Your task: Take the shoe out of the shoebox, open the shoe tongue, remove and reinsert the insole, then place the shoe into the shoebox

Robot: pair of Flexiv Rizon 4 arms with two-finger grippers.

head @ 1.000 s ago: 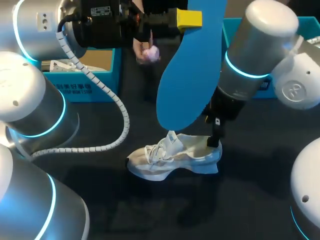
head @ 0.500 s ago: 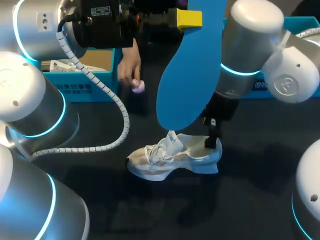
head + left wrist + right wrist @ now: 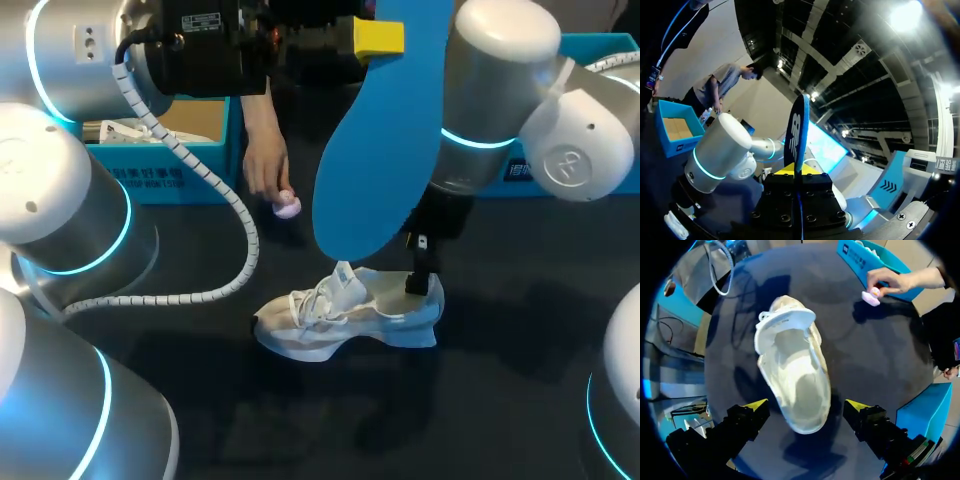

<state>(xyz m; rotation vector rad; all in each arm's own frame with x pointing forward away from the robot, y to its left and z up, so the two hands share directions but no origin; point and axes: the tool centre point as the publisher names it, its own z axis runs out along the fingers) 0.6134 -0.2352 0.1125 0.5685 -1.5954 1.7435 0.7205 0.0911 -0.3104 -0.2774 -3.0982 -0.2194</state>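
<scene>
On dark table (image 3: 520, 390), white shoe (image 3: 796, 382), tongue (image 3: 785, 319) lifted

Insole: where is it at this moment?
In the head view the blue insole hangs upright in the upper middle, clamped in the left gripper, above the white shoe on the table.
</scene>
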